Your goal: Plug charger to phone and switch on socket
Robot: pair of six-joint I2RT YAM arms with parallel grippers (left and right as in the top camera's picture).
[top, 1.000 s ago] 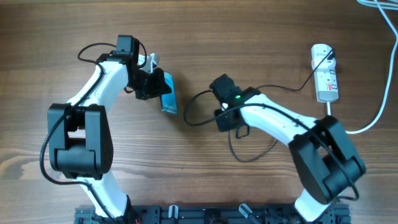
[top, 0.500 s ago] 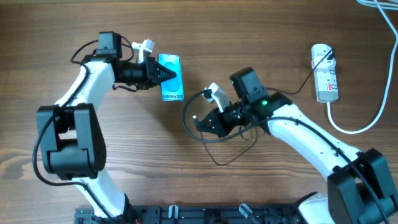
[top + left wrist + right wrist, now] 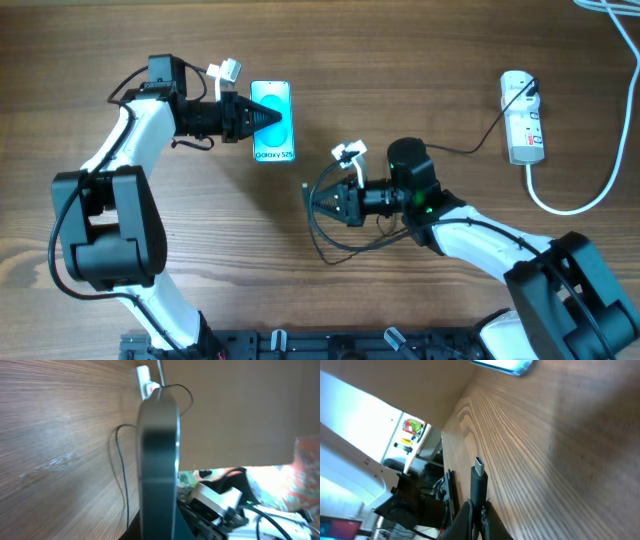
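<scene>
The phone (image 3: 273,121) has a lit cyan screen with "Galaxy S25" text at its near end. My left gripper (image 3: 256,117) is shut on its left long edge and holds it; in the left wrist view the phone (image 3: 159,465) shows edge-on between the jaws. My right gripper (image 3: 322,200) is shut on the charger's small plug tip (image 3: 479,480), which points away from me, below and right of the phone. The thin black cable (image 3: 470,148) loops under the right arm and runs to the black plug in the socket (image 3: 523,130), a white power strip at the far right.
A thick white lead (image 3: 610,180) curves from the socket along the right edge of the table. Loose loops of black cable (image 3: 335,255) lie on the wood below my right gripper. The table's front edge carries a black rail (image 3: 300,345).
My left gripper has lifted and turned the phone so that its screen faces up and shifted it slightly away from me. My right gripper has swung up and left with the plug tip, now pointing away from me.
</scene>
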